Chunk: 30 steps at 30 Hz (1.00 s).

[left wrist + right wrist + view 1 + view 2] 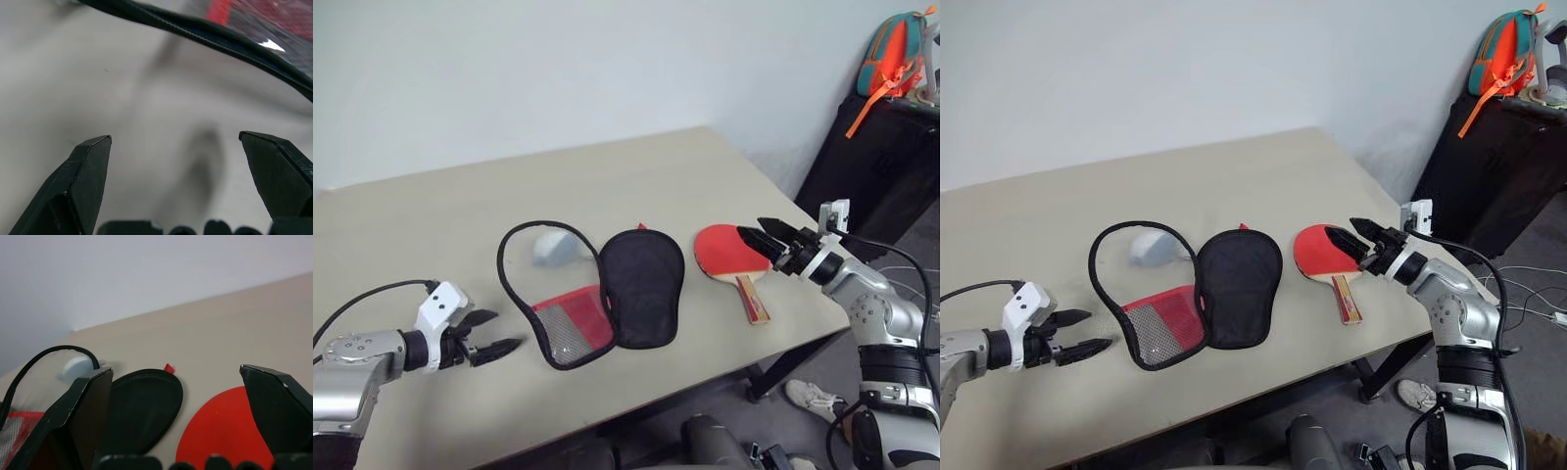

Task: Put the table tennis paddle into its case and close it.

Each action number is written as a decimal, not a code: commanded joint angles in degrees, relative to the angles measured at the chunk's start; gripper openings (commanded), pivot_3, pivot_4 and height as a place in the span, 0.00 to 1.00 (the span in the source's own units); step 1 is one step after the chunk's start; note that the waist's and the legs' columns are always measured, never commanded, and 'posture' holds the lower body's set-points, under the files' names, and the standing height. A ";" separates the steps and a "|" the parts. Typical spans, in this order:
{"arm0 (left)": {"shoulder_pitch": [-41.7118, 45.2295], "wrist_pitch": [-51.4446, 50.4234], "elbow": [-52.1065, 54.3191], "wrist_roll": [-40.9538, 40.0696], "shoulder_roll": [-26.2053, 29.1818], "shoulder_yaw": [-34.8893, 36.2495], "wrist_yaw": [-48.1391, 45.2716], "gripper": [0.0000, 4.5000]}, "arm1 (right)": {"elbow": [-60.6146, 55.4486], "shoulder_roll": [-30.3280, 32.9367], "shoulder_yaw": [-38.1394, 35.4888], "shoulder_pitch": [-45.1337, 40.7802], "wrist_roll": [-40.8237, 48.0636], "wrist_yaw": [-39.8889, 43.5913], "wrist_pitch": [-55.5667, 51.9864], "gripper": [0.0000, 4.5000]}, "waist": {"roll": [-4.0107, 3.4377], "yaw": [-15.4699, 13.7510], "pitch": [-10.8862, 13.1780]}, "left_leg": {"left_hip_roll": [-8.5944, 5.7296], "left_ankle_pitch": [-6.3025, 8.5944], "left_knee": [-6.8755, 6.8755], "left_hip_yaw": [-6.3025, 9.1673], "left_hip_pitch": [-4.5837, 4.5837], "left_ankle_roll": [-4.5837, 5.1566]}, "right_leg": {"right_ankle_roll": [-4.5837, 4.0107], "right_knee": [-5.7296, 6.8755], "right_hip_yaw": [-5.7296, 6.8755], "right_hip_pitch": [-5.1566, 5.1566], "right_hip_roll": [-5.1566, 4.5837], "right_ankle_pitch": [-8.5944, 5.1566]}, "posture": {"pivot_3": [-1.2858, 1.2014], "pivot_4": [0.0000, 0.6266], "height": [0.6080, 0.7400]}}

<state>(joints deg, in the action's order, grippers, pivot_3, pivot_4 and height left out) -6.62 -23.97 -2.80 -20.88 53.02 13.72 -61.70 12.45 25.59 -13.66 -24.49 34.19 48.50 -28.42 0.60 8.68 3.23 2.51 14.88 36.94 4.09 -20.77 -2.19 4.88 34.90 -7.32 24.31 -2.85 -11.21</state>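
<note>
Sitting on the beige table [636, 166], largest first: the case [597, 294] lies unzipped and spread flat mid-table. Its black-lined half [644, 286] is on the right; its other half on the left shows a red panel with mesh [570, 328] at the near end, with a loop of black piping [509, 245] curving away toward the far side. A small red tab pokes out at the far edge of the black half.

The table tennis paddle [722, 250] lies flat, red face up, just right of the case and apart from it, near the table's right edge. Handle points toward the near edge.

Right gripper [759, 238] hovers over the paddle's blade, pointing left, fingers spread wide, nothing held. It isn't touching the rubber.

Left gripper [494, 333] sits low over the table near the front edge, just left of the case's mesh end, fingers spread wide, empty. In the left wrist view the case piping runs just ahead of the fingertips [90, 161], no contact.

Greyish-white bulb-shaped object rests inside the piping loop, at the far side of the case.

Off-table: black stand [871, 157] at far right with an orange-teal bag [896, 49] on top.
</note>
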 commanded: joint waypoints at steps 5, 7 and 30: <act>-0.99 0.78 1.94 0.30 1.71 2.45 -0.45 0.99 | -2.54 -0.01 -1.86 -1.08 1.92 -1.61 -1.01 1.00 | 0.00 0.03 0.00 | 0.00 0.00 0.04 0.00 0.03 0.00 | 0.00 0.00 0.00 -0.03 0.00 0.00 | 0.52 0.00 1.00; -1.51 1.43 1.53 0.89 1.62 2.37 -0.12 0.99 | -2.30 0.66 -2.24 -0.38 1.38 -2.44 -1.63 1.00 | 0.00 0.04 0.00 | 0.00 0.00 0.03 -0.01 0.02 0.00 | 0.00 0.00 0.00 -0.01 0.00 0.00 | 0.52 0.00 1.00; -4.17 -3.08 10.00 0.27 -0.23 -1.50 1.14 0.99 | -15.10 4.43 0.15 8.40 3.78 -19.90 -30.10 1.00 | 0.12 -0.07 0.02 | 0.00 0.01 0.04 -0.05 -0.01 -0.01 | -0.01 -0.06 -0.03 0.03 -0.02 -0.01 | 0.52 0.00 1.00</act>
<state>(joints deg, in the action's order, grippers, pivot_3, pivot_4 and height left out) -11.20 -26.70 5.15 -20.06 52.79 11.93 -61.01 -1.78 29.22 -13.43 -14.85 38.67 29.08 -58.67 0.72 8.62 3.25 2.51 14.89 36.97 4.05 -20.78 -2.19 4.87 34.84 -7.35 24.34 -2.87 -11.22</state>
